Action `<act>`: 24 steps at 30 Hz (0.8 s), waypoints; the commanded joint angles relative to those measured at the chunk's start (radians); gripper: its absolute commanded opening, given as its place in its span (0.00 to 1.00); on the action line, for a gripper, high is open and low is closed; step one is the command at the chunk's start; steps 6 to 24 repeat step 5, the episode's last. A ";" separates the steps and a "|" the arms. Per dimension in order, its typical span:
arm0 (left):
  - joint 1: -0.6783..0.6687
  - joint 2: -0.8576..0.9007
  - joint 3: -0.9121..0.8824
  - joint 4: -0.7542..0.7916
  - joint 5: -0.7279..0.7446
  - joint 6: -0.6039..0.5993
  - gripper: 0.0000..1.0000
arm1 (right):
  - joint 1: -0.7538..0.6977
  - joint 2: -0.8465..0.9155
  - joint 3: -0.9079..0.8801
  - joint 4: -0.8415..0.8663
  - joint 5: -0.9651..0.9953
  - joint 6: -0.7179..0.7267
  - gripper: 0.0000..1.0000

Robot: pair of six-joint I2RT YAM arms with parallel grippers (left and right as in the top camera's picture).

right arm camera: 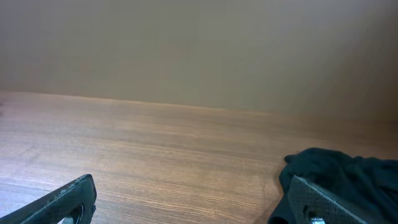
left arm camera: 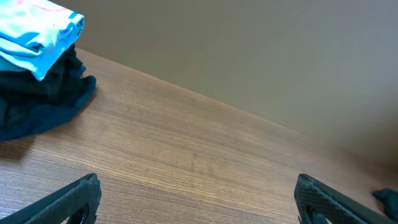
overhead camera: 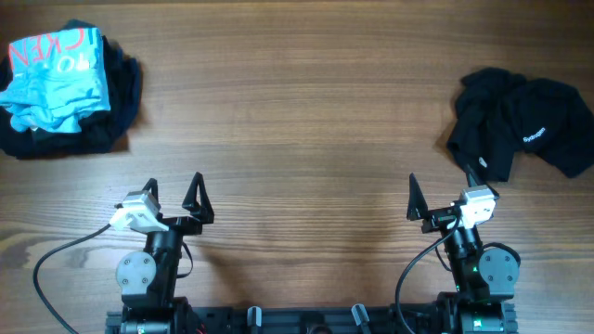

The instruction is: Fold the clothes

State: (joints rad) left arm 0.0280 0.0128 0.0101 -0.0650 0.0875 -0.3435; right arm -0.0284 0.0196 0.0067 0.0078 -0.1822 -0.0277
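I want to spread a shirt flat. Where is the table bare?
The middle of the table is bare, between the blue shirt on dark clothes far left and the black shirt far right. Near edge: crowded by the open left end effector and right end effector.

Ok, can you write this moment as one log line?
phase: nothing held | left claw: open, empty | right claw: open, empty | blue shirt: folded on dark clothes, left side | black shirt: crumpled, right side
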 commanded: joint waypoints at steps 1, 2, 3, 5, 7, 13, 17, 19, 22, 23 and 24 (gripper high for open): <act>0.006 -0.010 -0.004 -0.006 -0.006 -0.005 1.00 | -0.006 -0.002 -0.002 0.005 0.010 0.008 1.00; 0.006 -0.010 -0.004 -0.006 -0.006 -0.005 1.00 | -0.006 -0.002 -0.002 0.005 0.010 0.008 1.00; 0.006 -0.010 -0.004 -0.006 -0.006 -0.005 1.00 | -0.006 -0.002 -0.002 0.005 0.010 0.008 1.00; 0.006 -0.010 -0.004 -0.006 -0.006 -0.005 1.00 | -0.006 -0.002 -0.002 0.005 0.010 0.008 1.00; 0.006 -0.010 -0.004 -0.006 -0.006 -0.005 1.00 | -0.006 -0.002 -0.002 0.005 0.010 0.008 1.00; 0.006 -0.010 -0.004 -0.006 -0.006 -0.005 1.00 | -0.006 -0.002 -0.002 0.005 0.010 0.008 1.00; 0.006 -0.010 -0.004 -0.006 -0.006 -0.005 1.00 | -0.006 -0.002 -0.002 0.005 0.010 0.008 1.00; 0.006 -0.010 -0.004 -0.006 -0.006 -0.005 1.00 | -0.006 -0.002 -0.002 0.005 0.010 0.008 1.00; 0.006 -0.010 -0.004 -0.006 -0.006 -0.005 1.00 | -0.006 -0.002 -0.002 0.005 0.010 0.008 1.00; 0.006 -0.010 -0.004 -0.006 -0.006 -0.005 1.00 | -0.006 -0.002 -0.002 0.005 0.010 0.008 1.00; 0.006 -0.010 -0.004 -0.006 -0.006 -0.005 1.00 | -0.006 -0.002 -0.002 0.005 0.010 0.008 1.00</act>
